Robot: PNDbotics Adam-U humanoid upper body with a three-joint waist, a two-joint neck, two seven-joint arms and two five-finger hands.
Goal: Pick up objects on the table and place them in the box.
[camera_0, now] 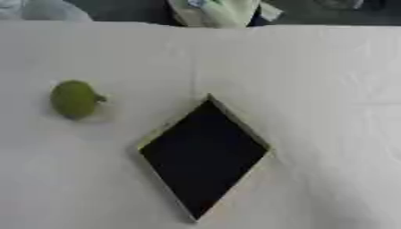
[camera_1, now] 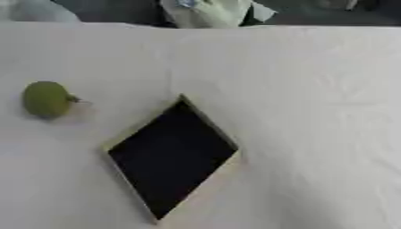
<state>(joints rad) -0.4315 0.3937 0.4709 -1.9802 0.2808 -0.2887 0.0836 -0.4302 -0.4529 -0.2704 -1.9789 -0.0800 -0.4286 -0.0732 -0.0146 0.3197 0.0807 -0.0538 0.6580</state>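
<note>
Green fruit [camera_0: 74,99] left of box [camera_0: 249,131], inside too dark

Both eye views look steeply down from the robot's head onto the white-covered desk [camera_0: 329,112], facing its far edge, which runs along the top of each picture; they share nearly the whole scene; the dark-bottomed box [camera_0: 205,156] and the green fruit [camera_1: 47,99] sit further left in the right eye view; neither view stands close to the desk.
</note>
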